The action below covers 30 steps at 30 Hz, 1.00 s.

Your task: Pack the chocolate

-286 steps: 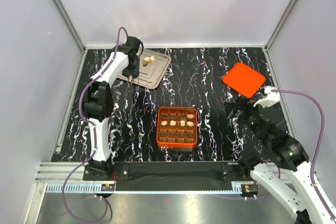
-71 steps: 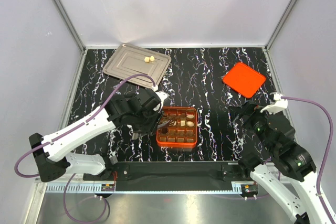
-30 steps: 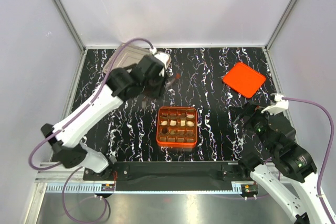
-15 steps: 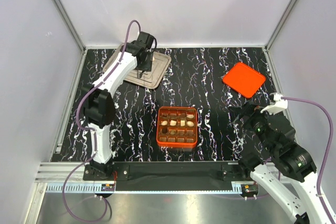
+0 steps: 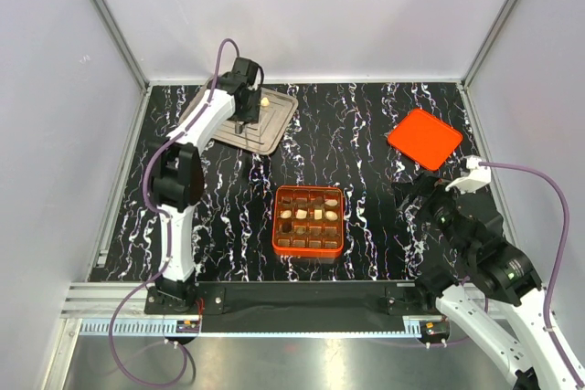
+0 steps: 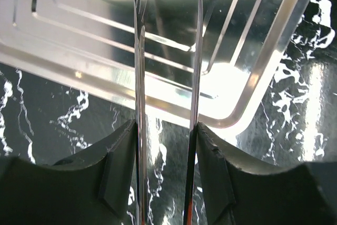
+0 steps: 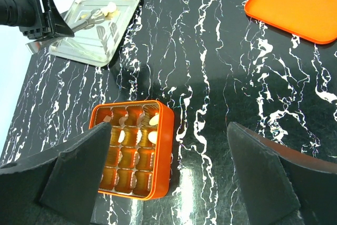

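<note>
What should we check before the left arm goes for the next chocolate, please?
1. Left gripper open and empty: ok.
2. Chocolate on the tray: ok, two cream pieces.
3. Piece inside that gripper's gap: not ok; the wrist view shows only tray.
4. Free cells in the box: ok.
5. Lid off the box: ok.
6. Right gripper open, away from the tray: ok.
</note>
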Available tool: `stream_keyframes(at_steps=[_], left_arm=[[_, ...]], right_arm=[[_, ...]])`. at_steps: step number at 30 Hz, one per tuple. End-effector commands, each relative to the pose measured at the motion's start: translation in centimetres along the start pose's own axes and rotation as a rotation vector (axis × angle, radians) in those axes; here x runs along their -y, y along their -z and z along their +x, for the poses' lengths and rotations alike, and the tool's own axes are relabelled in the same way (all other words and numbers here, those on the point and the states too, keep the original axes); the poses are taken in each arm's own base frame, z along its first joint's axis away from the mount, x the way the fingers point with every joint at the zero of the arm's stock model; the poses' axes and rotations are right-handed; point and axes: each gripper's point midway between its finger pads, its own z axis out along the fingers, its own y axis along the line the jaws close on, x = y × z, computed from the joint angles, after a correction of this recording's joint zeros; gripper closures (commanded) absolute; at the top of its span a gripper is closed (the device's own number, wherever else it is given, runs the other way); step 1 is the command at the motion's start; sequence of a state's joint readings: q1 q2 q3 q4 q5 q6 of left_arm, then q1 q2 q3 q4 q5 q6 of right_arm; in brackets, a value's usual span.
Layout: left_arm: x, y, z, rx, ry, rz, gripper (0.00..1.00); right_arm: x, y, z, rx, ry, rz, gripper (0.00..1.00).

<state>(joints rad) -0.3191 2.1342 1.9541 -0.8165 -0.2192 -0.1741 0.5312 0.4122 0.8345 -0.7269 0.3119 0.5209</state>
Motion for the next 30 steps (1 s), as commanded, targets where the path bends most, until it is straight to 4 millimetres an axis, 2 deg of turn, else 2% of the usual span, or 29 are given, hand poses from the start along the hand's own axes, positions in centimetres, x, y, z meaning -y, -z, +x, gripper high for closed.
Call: stream_keyframes(at_steps=[1,6,13,21,30], left_arm=[[0.6,-0.7,-2.4,0.082,-0.001,0.06,0.5],[0.7,-2.1,-2.1,0.068,-0.013,0.064,0.49],[0.7,-2.6,-2.5,0.075,-0.022,0.062,0.5],[0.2,-3.9,-1.8,0.041,-0.019,0.039,0.51],[0.4,-3.9,-1.8,0.041,-0.013,0.047,0.55]], right_arm=[[-0.8,-0.4,-1.0,0.033,-0.007,-0.023,0.0],[-0.7,-0.5,-0.9,0.034,-0.004,-0.017,0.0],[-0.5,-0.6,-0.8,0.033,0.001,-0.007,0.0],[-0.2,-0.8,-0.6,0.031,0.005,0.004,0.0],[-0.1,-1.0,-0.4,0.028,0.014,0.009,0.0]])
